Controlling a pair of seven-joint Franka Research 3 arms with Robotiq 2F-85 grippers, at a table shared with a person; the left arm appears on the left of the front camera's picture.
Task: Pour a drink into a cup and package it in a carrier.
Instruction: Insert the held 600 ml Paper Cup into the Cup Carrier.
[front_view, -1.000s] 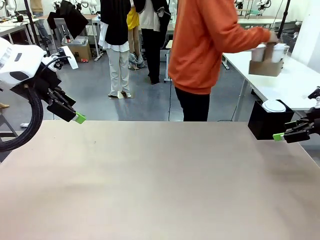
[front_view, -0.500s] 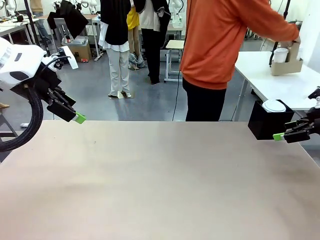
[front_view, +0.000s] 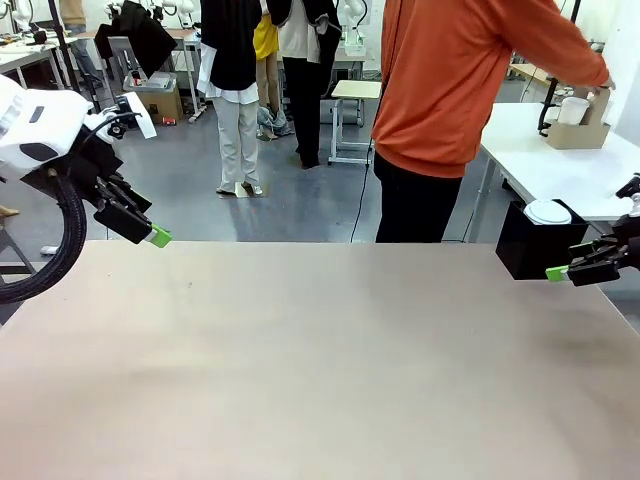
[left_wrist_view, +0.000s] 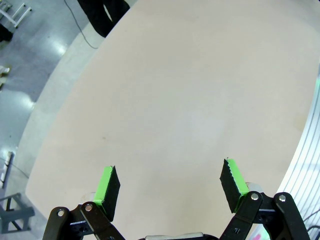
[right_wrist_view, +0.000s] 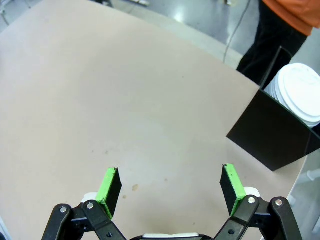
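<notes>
A black box (front_view: 535, 250) stands at the far right corner of the beige bench (front_view: 300, 360), white lids (right_wrist_view: 300, 92) stacked inside. Behind it, a person in an orange top (front_view: 450, 80) faces a white table (front_view: 570, 170).

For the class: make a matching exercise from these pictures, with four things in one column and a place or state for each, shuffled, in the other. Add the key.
Things:
1. carrier
2. black box
3. left tool
4. person

Places or states:
A. open, hanging above the near table's far left edge
B. on the white side table, under the person's hand
C. at the near table's far right corner, white lids inside
D. standing, turned toward the side table

Pairs: 1-B, 2-C, 3-A, 4-D
</notes>
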